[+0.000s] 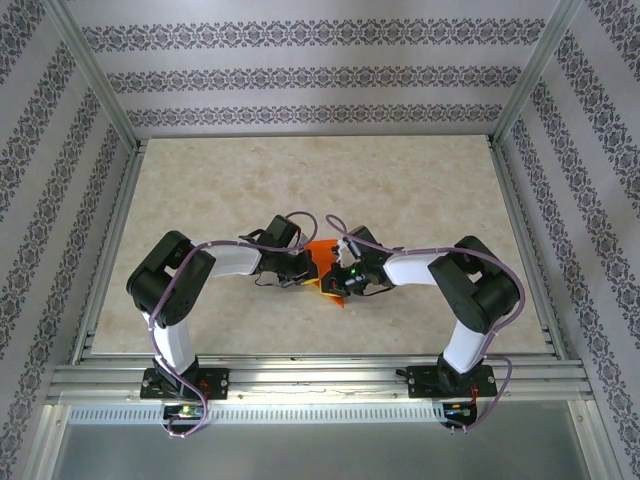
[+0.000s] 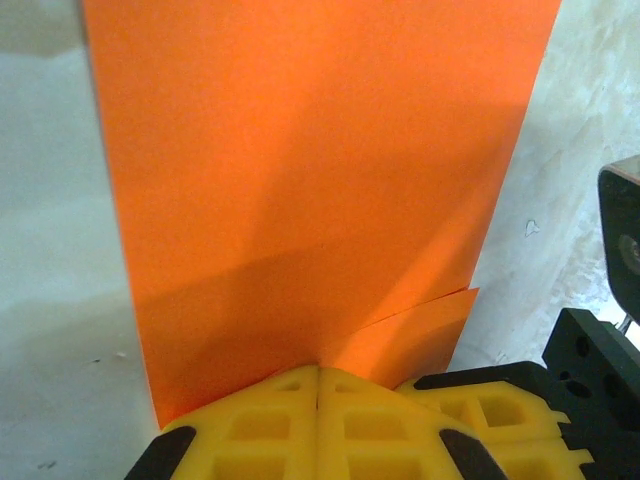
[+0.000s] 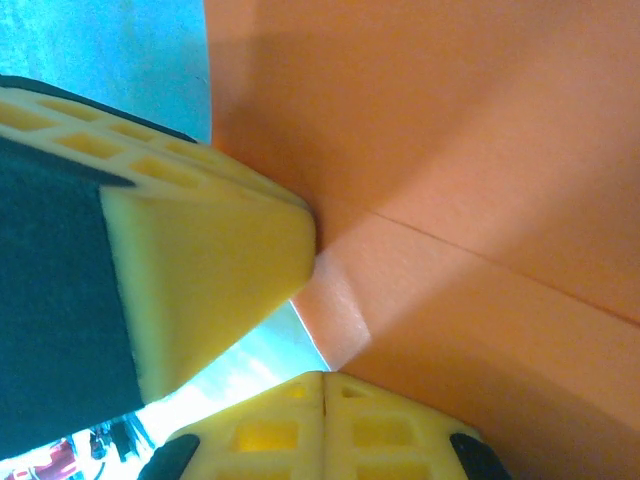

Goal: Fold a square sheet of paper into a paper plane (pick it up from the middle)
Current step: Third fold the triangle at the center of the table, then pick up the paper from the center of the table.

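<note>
Against the left hand [image 2: 318, 385] sits paper [image 2: 320, 180], seemingly pinched.

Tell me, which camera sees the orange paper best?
The left wrist view: the orange paper shows straight edges and a folded flap. The right wrist view gives a close creased patch; the top view, a small piece.

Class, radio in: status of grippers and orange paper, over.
Left gripper shut on orange paper. Right gripper shut on it too. Grippers close together; no other obstruction seen.

White-black arms [image 1: 215, 262], purple cables [image 1: 160, 345], yellow jaws
</note>
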Controlling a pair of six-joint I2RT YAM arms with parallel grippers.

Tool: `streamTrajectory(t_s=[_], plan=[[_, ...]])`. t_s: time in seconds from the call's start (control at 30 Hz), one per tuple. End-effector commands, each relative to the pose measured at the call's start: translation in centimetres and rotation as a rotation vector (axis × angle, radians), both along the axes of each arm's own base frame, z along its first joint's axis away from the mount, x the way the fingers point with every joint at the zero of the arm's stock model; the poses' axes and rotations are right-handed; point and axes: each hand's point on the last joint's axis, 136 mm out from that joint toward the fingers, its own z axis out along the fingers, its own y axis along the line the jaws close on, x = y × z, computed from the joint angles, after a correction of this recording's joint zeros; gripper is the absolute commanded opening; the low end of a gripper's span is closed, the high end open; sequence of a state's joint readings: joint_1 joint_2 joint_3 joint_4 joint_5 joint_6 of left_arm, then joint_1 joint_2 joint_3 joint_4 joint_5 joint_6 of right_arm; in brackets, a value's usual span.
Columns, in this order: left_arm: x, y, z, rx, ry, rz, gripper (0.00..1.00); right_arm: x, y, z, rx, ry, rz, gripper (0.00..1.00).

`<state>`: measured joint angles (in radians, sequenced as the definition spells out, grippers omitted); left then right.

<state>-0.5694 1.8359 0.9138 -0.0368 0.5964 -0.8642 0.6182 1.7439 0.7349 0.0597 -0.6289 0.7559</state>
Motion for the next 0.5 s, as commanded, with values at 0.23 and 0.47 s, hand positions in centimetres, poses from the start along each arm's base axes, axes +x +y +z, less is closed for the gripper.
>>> streamTrajectory(t_s=[0.23,0.47], plan=[[-2.1,2.5,-4.1,0.129,0.103,0.043,0.04,-4.1,-4.2,-1.0,-0.033,0.049,-0.018,0.06],[-1.7,1.9,-3.2,0.075,0.086,0.087,0.04,-1.5,-4.2,4.3,0.026,-0.155,-0.022,0.07]])
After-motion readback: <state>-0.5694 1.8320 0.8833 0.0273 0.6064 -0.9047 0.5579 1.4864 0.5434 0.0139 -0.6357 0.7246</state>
